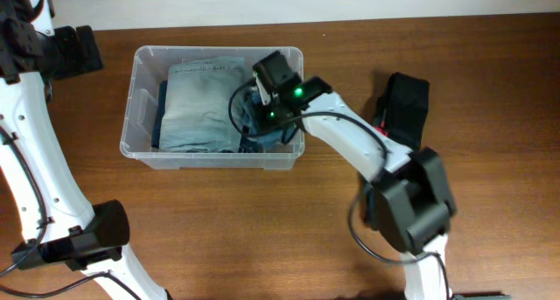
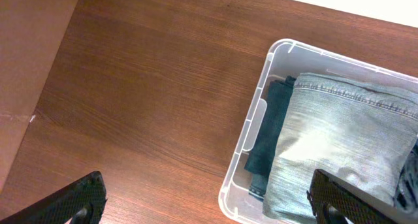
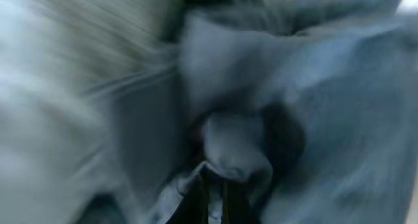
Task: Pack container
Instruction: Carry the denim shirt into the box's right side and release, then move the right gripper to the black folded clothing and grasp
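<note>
The container (image 1: 140,147) is a clear plastic bin at the table's upper middle; its left end shows in the left wrist view (image 2: 251,129). Folded light-wash jeans (image 1: 197,108) lie in it over a darker garment (image 2: 271,129). My right gripper (image 1: 258,115) reaches down into the bin's right end. In the blurred right wrist view its fingers (image 3: 214,201) are close together with a fold of blue denim (image 3: 235,149) pinched between them. My left gripper (image 2: 209,208) is open and empty, hovering over the table by the bin's left end.
A black pouch (image 1: 402,108) with a red detail lies on the table right of the bin, close to the right arm. The wooden table (image 2: 144,87) stretches left of the bin. A white wall runs along the back edge.
</note>
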Controlling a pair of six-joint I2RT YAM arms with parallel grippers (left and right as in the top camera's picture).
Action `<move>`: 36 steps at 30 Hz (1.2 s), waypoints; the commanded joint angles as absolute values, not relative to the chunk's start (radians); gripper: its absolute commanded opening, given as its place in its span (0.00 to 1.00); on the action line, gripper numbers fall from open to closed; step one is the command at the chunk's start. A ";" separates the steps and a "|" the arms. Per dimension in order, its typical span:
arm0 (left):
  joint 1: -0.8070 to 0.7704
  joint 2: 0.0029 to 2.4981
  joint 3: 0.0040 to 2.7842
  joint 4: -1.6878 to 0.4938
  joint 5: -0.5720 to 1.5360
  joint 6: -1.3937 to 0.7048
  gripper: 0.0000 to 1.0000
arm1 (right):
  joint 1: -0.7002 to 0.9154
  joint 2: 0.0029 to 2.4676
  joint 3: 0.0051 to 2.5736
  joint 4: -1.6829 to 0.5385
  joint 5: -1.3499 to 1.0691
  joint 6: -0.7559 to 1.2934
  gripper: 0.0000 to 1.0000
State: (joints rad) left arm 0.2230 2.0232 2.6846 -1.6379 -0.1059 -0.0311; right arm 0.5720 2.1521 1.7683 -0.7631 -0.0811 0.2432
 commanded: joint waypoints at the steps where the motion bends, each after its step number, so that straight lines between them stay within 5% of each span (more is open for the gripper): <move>1: 0.224 2.001 2.700 -1.637 -0.110 -0.041 1.00 | 0.569 2.218 1.769 -0.762 -0.077 0.267 0.04; 13: 0.224 2.001 2.700 -1.637 -0.110 -0.041 1.00 | 0.569 2.126 2.060 -0.954 -0.075 0.174 0.05; 28: 0.224 2.001 2.700 -1.637 -0.110 -0.041 1.00 | 0.569 2.408 2.064 -0.823 -0.120 0.174 0.04; 36: 0.224 2.001 2.700 -1.637 -0.110 -0.041 1.00 | 0.547 2.308 2.122 -0.909 -0.121 0.171 0.09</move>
